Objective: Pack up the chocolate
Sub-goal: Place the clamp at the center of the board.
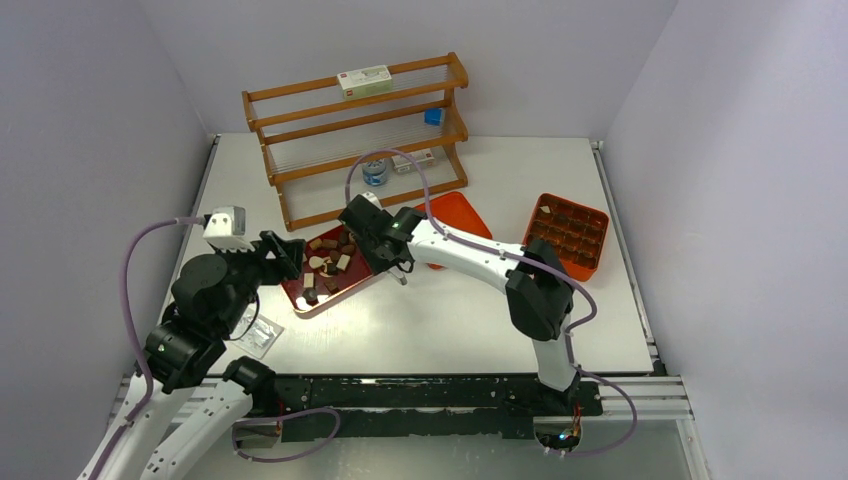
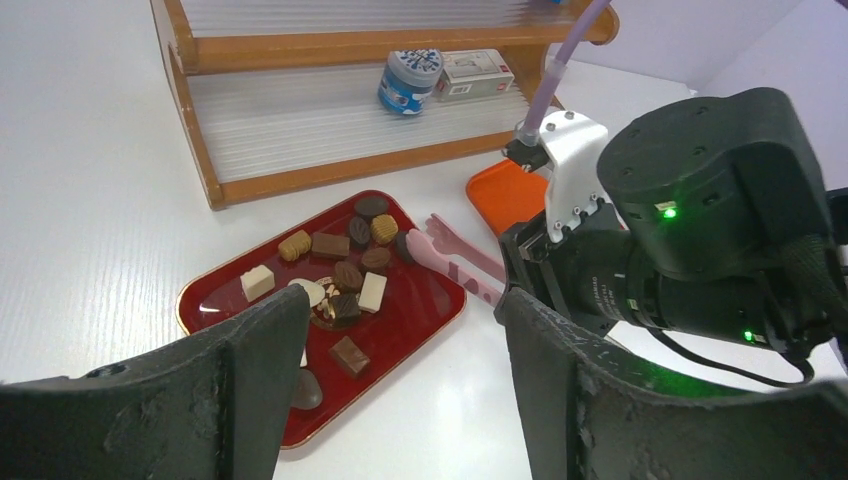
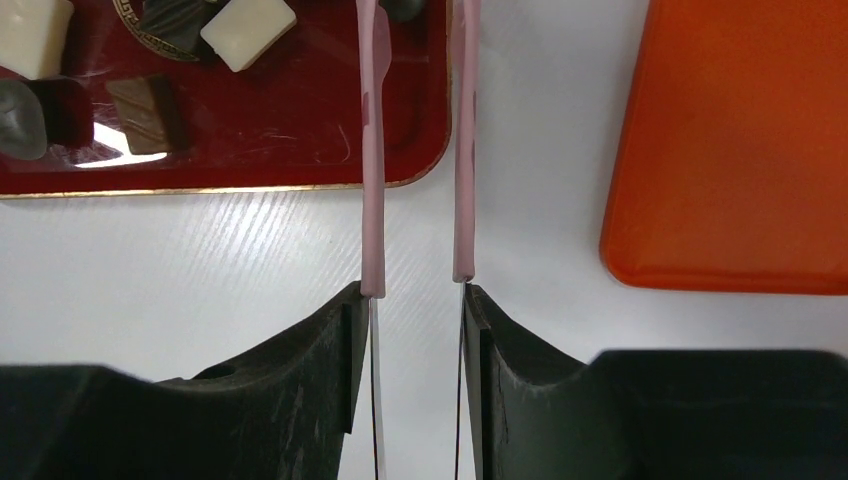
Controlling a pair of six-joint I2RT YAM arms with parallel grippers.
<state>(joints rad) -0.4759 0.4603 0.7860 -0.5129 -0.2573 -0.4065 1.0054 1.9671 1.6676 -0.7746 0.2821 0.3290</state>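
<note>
Gripping the pink tongs (image 3: 372,150) by their handle end, my right end effector (image 3: 412,300) has its fingers narrowed onto the two arms. The arms run straight ahead of it, one above the red tray (image 3: 280,120) and the other above the bare counter (image 3: 200,260) just past the tray's rim. The chocolate (image 2: 346,275) lies scattered on that tray, ahead and to the left of this end effector, in dark brown, lighter brown and cream-white pieces. Seen from the left wrist, the tong tips reach the tray's edge beside a dark piece; I cannot tell whether they touch it. An orange lid (image 3: 730,150) lies flat just to the right of the tongs, apart from them. In the overhead view, an orange box (image 1: 567,235) with brown compartments sits well apart from the right end effector, beyond the lid. My left end effector (image 2: 400,310) hovers at the near corner of the tray with its fingers spread wide and nothing between them. The chocolate is directly ahead of it, the tongs ahead and to its right. Farther ahead of both, a wooden rack (image 2: 300,170) stands on the counter.
</note>
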